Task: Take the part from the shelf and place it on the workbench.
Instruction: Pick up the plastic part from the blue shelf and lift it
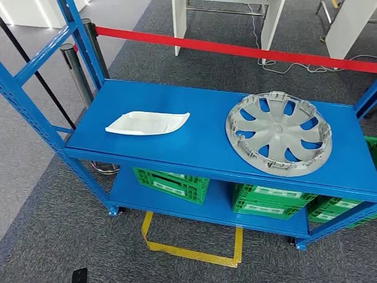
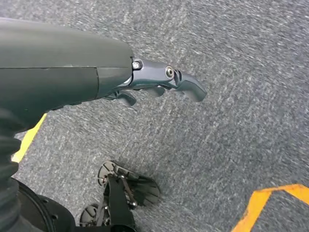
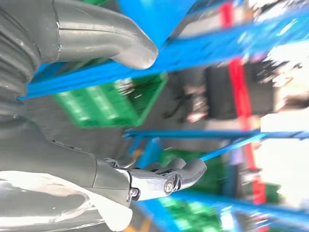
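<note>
Two parts lie on the blue shelf [image 1: 209, 127], untouched.
A white curved panel [image 1: 146, 123] rests toward the shelf's left, a grey wheel cover [image 1: 278, 132] toward its right, well apart; green crates [image 1: 173, 183] sit on the level below. The left robot hand [image 2: 160, 83] hangs over grey carpet [image 2: 236, 121], fingers loosely extended, holding nothing. The right robot hand [image 3: 160, 179] is likewise empty, facing the shelf.

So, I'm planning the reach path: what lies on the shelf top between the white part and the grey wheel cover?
Nothing: in the head view the blue shelf top is bare between the white part and the grey wheel cover.
</note>
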You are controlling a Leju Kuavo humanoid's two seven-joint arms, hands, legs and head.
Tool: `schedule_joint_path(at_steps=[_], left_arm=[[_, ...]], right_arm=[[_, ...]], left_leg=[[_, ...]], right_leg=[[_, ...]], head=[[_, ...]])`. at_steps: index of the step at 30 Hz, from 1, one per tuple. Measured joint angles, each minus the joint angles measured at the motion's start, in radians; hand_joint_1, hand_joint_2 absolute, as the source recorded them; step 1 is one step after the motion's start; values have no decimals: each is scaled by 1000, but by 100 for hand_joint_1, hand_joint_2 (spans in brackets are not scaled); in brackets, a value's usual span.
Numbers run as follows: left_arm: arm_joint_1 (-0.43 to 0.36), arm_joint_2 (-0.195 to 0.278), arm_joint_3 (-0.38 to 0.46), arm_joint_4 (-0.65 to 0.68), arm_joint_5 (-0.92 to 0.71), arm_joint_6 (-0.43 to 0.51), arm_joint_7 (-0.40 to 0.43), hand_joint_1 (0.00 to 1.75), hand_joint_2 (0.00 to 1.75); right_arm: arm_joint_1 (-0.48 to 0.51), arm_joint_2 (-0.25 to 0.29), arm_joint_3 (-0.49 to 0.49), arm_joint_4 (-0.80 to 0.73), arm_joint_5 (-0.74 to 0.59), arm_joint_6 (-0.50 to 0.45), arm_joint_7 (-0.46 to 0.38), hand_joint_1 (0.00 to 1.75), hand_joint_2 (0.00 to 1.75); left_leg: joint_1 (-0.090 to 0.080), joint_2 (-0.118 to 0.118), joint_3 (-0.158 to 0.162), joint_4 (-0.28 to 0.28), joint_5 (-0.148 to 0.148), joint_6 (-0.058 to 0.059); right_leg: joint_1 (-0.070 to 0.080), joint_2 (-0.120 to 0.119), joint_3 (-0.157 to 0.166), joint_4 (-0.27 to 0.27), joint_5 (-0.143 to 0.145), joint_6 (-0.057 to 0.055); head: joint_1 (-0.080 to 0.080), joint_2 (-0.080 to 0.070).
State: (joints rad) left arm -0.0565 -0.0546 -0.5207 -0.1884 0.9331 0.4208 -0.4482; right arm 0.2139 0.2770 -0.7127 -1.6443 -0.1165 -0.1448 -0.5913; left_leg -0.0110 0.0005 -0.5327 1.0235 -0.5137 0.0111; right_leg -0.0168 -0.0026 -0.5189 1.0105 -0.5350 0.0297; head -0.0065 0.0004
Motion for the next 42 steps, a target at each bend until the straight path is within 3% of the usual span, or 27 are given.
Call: schedule_joint_path(at_steps=[2, 3, 6, 7, 9, 10, 12, 13, 14, 15, 16, 17, 19, 20, 21, 23, 25, 27, 29, 30, 31, 33, 35, 39, 41, 42], left_arm=[[0, 0, -1, 0, 0, -4, -1, 0, 0], [0, 1, -1, 0, 0, -9, -1, 0, 0], [0, 2, -2, 2, 0, -25, -2, 0, 0], [-1, 2, -2, 2, 0, -31, -2, 0, 0], [-2, 1, -2, 2, 1, -43, -2, 0, 0], [-2, 1, -2, 2, 2, -48, -2, 0, 0], [-3, 0, -4, 2, 2, -57, -2, 0, 0], [-2, 0, -5, 3, 2, -61, -1, 0, 0], [-2, 0, -7, 4, 2, -65, 0, 0, 0], [-1, 0, -8, 5, 2, -69, 1, 0, 0], [-1, -1, -10, 5, 2, -73, 3, 0, 0], [0, -1, -12, 6, 1, -77, 5, 0, 0], [0, -2, -15, 7, -1, -85, 9, 0, 0], [0, -2, -17, 7, -3, -88, 11, 0, 0], [0, -2, -19, 8, -5, -91, 12, 0, 0], [2, -1, -24, 9, -9, -95, 11, 0, 0], [2, 0, -29, 10, -14, -97, 4, 0, 0], [1, 1, -34, 11, -18, -99, -2, 0, 0], [2, 1, -38, 12, -19, -101, -3, 0, 0], [3, 1, -39, 13, -20, -102, -3, 0, 0], [4, 2, -40, 13, -20, -104, -3, 0, 0], [4, 2, -44, 15, -20, -105, -4, 0, 0], [2, 2, -45, 16, -18, -106, -7, 0, 0], [6, 1, -45, 17, -16, -109, -16, 0, 0], [7, 1, -45, 17, -16, -111, -18, 0, 0], [7, 1, -45, 17, -16, -111, -19, 0, 0]], right_arm=[[9, 0, 21, -31, 13, -2, -6, 0, 0], [19, 0, 42, -61, 26, -5, -11, 0, 44], [49, 0, 108, -145, 68, -19, -27, 0, 44], [57, 0, 130, -170, 84, -26, -31, 0, 0], [74, 0, 171, -214, 121, -45, -38, 0, 0], [82, -1, 191, -234, 143, -56, -40, 0, 0], [101, -3, 230, -268, 187, -81, -44, 0, 87], [112, -4, 250, -284, 208, -95, -45, 0, 131], [124, -5, 268, -298, 228, -108, -46, 0, 175], [135, -7, 288, -313, 248, -123, -47, 0, 175], [147, -9, 308, -329, 269, -137, -46, 0, 175], [157, -12, 331, -346, 290, -151, -45, 0, 131], [176, -17, 374, -377, 326, -178, -41, 0, 131], [187, -18, 395, -393, 342, -192, -39, 0, 131], [199, -19, 413, -408, 356, -205, -38, 0, 175], [226, -23, 448, -443, 385, -226, -42, 0, 175], [245, -26, 478, -474, 413, -239, -57, 0, 175], [257, -28, 505, -497, 439, -247, -70, 0, 175], [266, -28, 523, -510, 451, -252, -73, 0, 87], [270, -29, 528, -514, 450, -254, -73, 0, 44], [273, -29, 531, -516, 448, -254, -73, 0, 0], [277, -29, 537, -522, 437, -254, -69, 0, 0], [280, -29, 540, -526, 418, -251, -60, 0, 0], [284, -29, 539, -531, 385, -244, -45, 0, 0], [285, -29, 537, -536, 378, -242, -43, 0, 0], [286, -29, 536, -537, 376, -241, -42, 0, 0]], left_leg=[[-1, 0, 0, 1, 0, 1], [-2, 0, 0, 1, -1, 3], [-6, 0, -2, 3, -1, 11], [-6, 0, -1, -2, 2, 16], [-1, 1, 4, -19, 12, 26], [2, 2, 6, -26, 16, 30], [3, 3, 6, -30, 19, 34], [3, 2, 5, -30, 19, 35], [3, 2, 6, -30, 18, 34], [4, 1, 8, -29, 16, 33], [5, 0, 11, -29, 14, 30], [6, -1, 14, -27, 11, 25], [4, -3, 14, -18, 2, 13], [2, -3, 12, -14, -1, 7], [2, -4, 9, -11, -1, 2], [5, -4, 8, -9, -3, -6], [8, -3, -4, 22, -27, -17], [11, -3, -55, 135, -85, -27], [15, -3, -119, 264, -131, -32], [16, -3, -134, 289, -128, -33], [17, -3, -133, 278, -106, -33], [19, -3, -91, 167, -25, -28], [17, -3, -44, 51, 22, -21], [13, -3, -31, 4, 19, -3], [15, -1, -28, -5, 24, 9], [15, -1, -27, -7, 26, 14]], right_leg=[[-1, 0, 0, 0, 0, 1], [-2, 0, 0, 0, 1, 2], [-6, 0, 1, -3, 3, 10], [-6, 0, 2, -5, 3, 13], [-5, 1, -8, 9, -9, 18], [-5, 1, -26, 44, -30, 19], [-4, 2, -91, 169, -89, 20], [-5, 2, -123, 231, -108, 22], [-5, 2, -144, 265, -110, 23], [-5, 1, -147, 262, -93, 24], [-7, 1, -130, 220, -58, 25], [-8, 1, -102, 153, -19, 26], [-9, 2, -49, 40, 23, 23], [-8, 3, -37, 17, 24, 18], [-5, 4, -33, 13, 18, 11], [-4, 4, -33, 13, 17, -4], [-6, 2, -30, 10, 17, -16], [-7, 0, -28, 10, 16, -24], [-6, -1, -26, 10, 14, -27], [-5, 0, -24, 10, 13, -28], [-5, 0, -22, 10, 12, -28], [-6, 2, -16, 10, 8, -25], [-2, 2, -14, 12, 3, -17], [-1, 1, -21, 11, 2, 7], [-2, 2, -43, 56, -31, 14], [-3, 2, -70, 110, -61, 15]], head=[[0, 0], [0, 0], [-1, 0], [0, 0], [1, 0], [3, 0], [5, 0], [6, 0], [6, 0], [6, 0], [6, 0], [6, 0], [7, 0], [7, 0], [7, 0], [6, 0], [2, 0], [-2, 0], [-2, 0], [-2, 0], [-2, 0], [-2, 0], [-2, 0], [-1, 0], [2, 0], [3, 0]])
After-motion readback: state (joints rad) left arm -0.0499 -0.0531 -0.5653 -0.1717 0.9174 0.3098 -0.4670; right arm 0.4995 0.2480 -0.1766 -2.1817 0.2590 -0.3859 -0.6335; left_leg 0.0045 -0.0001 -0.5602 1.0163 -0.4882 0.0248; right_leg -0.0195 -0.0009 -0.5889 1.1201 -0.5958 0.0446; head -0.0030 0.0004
